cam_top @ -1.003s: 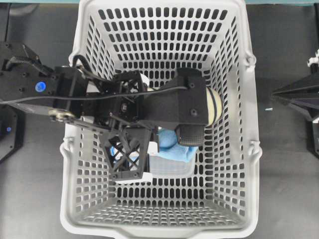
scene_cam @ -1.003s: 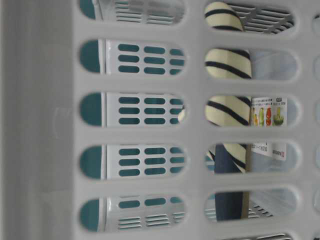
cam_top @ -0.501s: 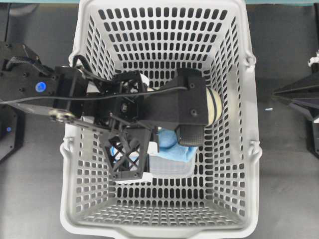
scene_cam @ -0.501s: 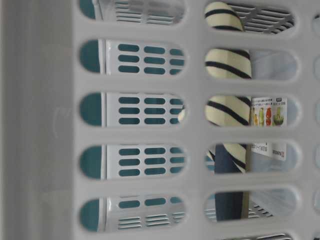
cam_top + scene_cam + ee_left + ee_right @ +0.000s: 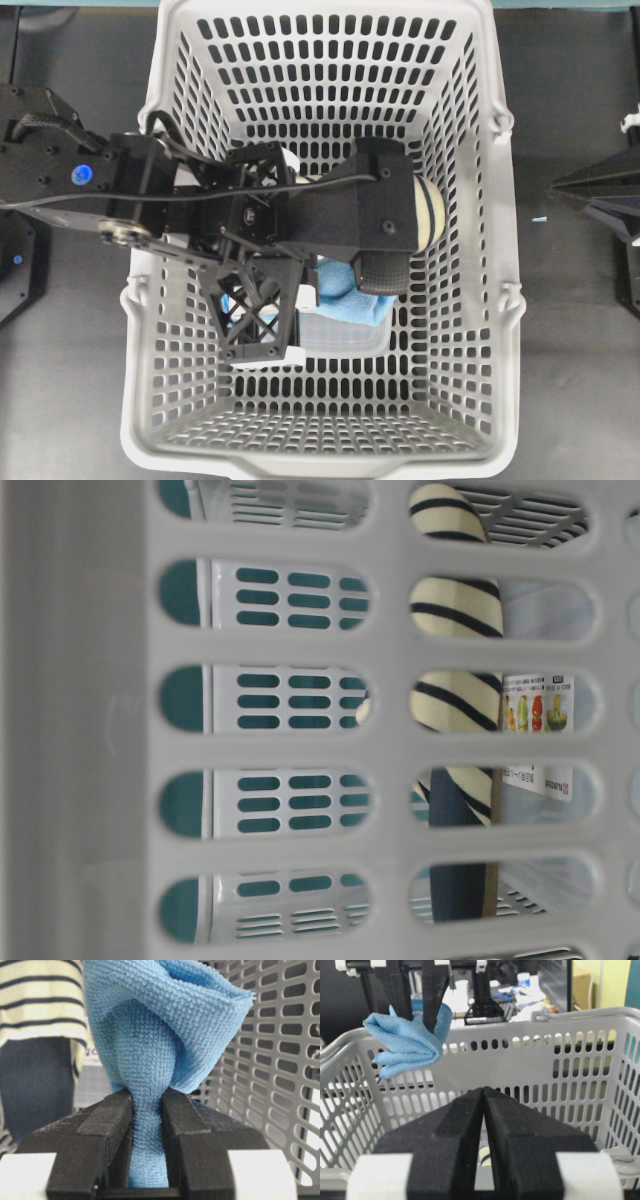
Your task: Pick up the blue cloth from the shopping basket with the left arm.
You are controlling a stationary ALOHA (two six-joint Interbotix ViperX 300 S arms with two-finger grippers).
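The blue cloth (image 5: 165,1025) hangs bunched between the pads of my left gripper (image 5: 146,1100), which is shut on it. In the overhead view the left arm reaches over the light grey shopping basket (image 5: 505,300) and mostly hides the cloth (image 5: 350,295). In the right wrist view the cloth (image 5: 407,1042) hangs above the basket's rim (image 5: 530,1022), held by the left gripper (image 5: 417,1010). My right gripper (image 5: 483,1091) is shut and empty, outside the basket at the right (image 5: 555,185).
A navy and cream-striped garment (image 5: 35,1005) lies in the basket, also visible through the lattice wall in the table-level view (image 5: 455,705). A clear packet with a printed label (image 5: 535,705) lies beside it. Dark table (image 5: 580,350) surrounds the basket.
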